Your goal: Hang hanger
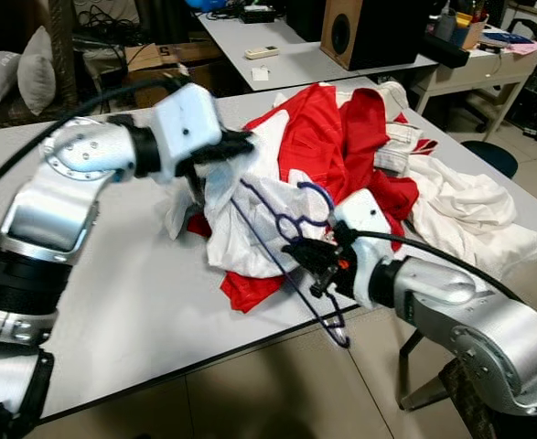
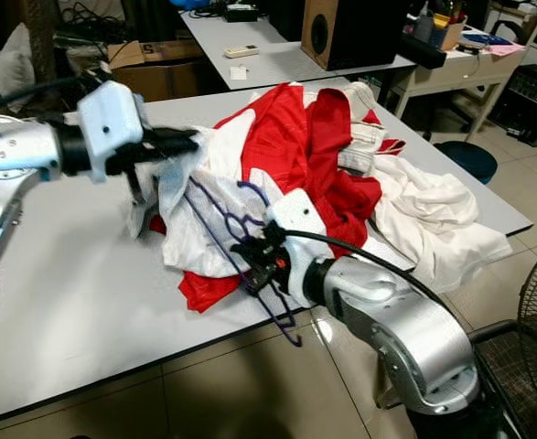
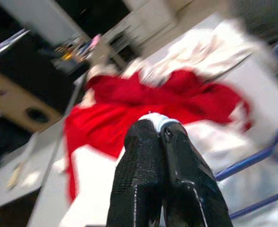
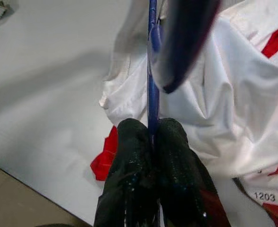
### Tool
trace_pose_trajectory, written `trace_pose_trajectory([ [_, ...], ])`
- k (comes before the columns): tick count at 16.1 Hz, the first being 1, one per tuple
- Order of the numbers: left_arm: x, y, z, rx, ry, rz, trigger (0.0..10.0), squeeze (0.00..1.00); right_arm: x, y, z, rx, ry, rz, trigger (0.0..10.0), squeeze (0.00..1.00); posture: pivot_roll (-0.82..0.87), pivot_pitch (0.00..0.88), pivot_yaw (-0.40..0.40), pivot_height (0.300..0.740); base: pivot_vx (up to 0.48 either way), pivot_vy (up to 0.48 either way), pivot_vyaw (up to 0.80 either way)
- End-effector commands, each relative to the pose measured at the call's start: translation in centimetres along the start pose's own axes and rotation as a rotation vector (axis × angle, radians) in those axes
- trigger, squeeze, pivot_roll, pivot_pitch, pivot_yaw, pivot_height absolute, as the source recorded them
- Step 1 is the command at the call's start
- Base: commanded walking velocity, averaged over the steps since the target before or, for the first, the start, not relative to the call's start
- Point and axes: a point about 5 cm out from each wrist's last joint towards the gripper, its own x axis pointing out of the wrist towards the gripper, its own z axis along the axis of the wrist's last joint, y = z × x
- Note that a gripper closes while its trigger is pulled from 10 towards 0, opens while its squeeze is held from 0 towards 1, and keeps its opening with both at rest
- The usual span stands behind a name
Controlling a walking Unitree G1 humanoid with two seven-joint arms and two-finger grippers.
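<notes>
White table carries the work, with tiled floor below its near edge.

Nearest the camera, the right gripper is closed on the blue wire hanger. The wrist view confirms this: both black fingers are pressed together with the blue wire running between them. The hanger lies tilted across the front of the clothes; one end reaches past the table edge and hangs over the floor, while its hook sits on the white cloth. Holding the wire low down likely gives control of the whole frame while it is fed into a garment.

Further in, the left gripper is closed on a fold of the white garment, lifting it slightly off the table. The left wrist view shows the fingertips shut with a sliver of white cloth between them. This pinch probably keeps the fabric raised and open so the hanger can be worked inside.

Behind both grippers, the pile of red and white clothes spreads toward the right edge of the table.

Beyond, a second table holds a speaker and a remote.
</notes>
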Motion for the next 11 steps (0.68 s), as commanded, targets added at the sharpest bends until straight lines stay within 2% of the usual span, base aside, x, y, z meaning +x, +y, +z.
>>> trace_pose_trajectory([
  [1, 0.1, 0.5, 2.5, 0.044, -0.087, -0.022, 0.0, 0.0, 0.4, -0.3, 0.1, -0.037, 0.012, -0.024, 10.0, 0.0, -0.05, 0.0, 0.02, 0.74, 0.0, 0.0, 0.0],
  [2, -1.2, 3.3, 2.6, 0.077, -0.042, 0.111, 0.0, 0.0, 0.4, -0.7, 1.2, -0.049, -0.028, -0.024, 10.0, 0.0, -0.05, 0.0, 0.024, 0.74, 0.0, 0.0, 0.0],
  [4, -3.7, 6.6, 1.8, 0.12, 0.056, 0.263, 0.0, 0.0, 0.7, -1.6, 3.6, -0.092, -0.117, -0.01, 10.0, 0.0, -0.04, 0.0, 0.024, 0.74, 0.0, 0.0, 0.0],
  [5, -5.7, 8.8, 1.6, 0.152, 0.121, 0.398, 0.0, 0.0, 1.4, -2.8, 6.5, -0.163, -0.212, -0.016, 10.0, 0.0, -0.03, 0.0, 0.008, 0.74, 0.0, 0.0, 0.0],
  [6, -6.4, 9.6, 1.6, 0.157, 0.135, 0.447, 0.0, 0.0, 1.6, -3.1, 7.6, -0.189, -0.246, -0.021, 10.0, 0.0, -0.02, 0.0, 0.004, 0.74, 0.0, 0.0, 0.0],
  [7, -7.9, 10.8, 2.6, 0.18, 0.131, 0.54, 0.0, 0.0, 1.7, -3.3, 10.4, -0.215, -0.359, 0.0, 10.0, 0.0, 0.01, 0.0, -0.012, 0.74, 0.0, 0.0, 0.0],
  [8, -10.0, 12.0, 4.5, 0.205, 0.082, 0.637, 0.0, 0.0, 1.4, -3.1, 13.7, -0.227, -0.503, 0.049, 10.0, 0.0, 0.02, 0.0, -0.025, 0.74, 0.0, 0.0, 0.0],
  [9, -10.7, 12.0, 5.1, 0.199, 0.055, 0.641, 0.0, 0.0, 1.5, -2.9, 14.1, -0.233, -0.52, 0.068, 10.0, 0.0, 0.05, 0.0, -0.043, 0.74, 0.0, 0.0, 0.0],
  [11, -9.9, 8.6, 3.5, 0.129, 0.062, 0.472, 0.0, 0.0, 3.4, -2.0, 8.8, -0.26, -0.299, 0.134, 10.0, 0.0, 0.08, 0.0, -0.067, 0.74, 0.0, 0.0, 0.0],
])
